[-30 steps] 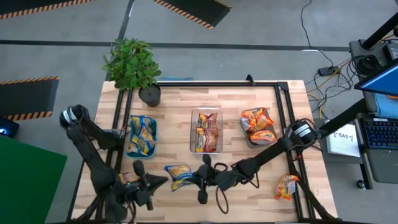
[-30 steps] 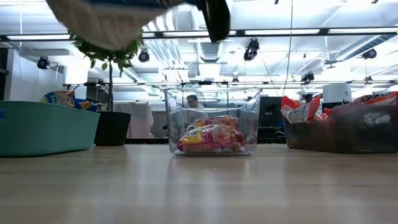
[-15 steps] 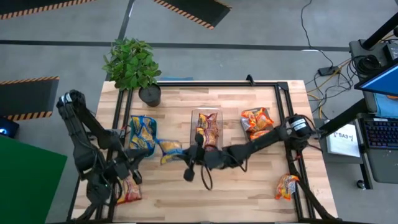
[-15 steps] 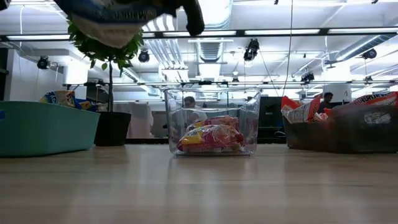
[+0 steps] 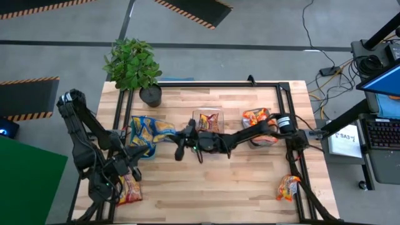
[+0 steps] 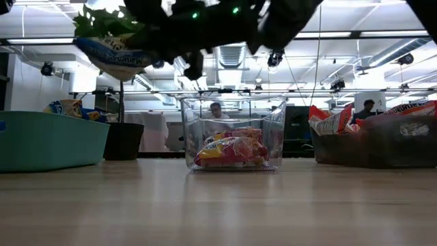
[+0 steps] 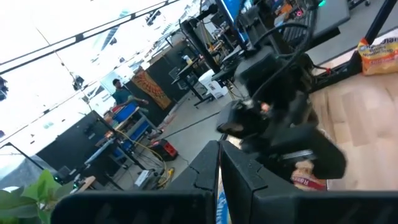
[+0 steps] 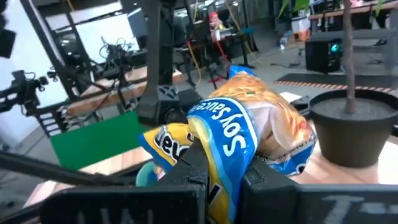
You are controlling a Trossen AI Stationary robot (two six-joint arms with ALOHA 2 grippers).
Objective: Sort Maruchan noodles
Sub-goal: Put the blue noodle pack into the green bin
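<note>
Beside the teal bin (image 5: 137, 147), blue-edged packet (image 5: 164, 130) (pinched) in right gripper (image 5: 177, 141)

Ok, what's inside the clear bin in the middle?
The clear bin holds maroon-edged noodle packets, stacked low. From above, the right arm covers part of it, so an exact count isn't possible.

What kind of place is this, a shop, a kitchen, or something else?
Most likely a robotics lab or workshop, not a shop. Two robot arms work over a wooden table, computer screens and loose cables stand beside it, and workbenches crowded with equipment fill the room behind.
</note>
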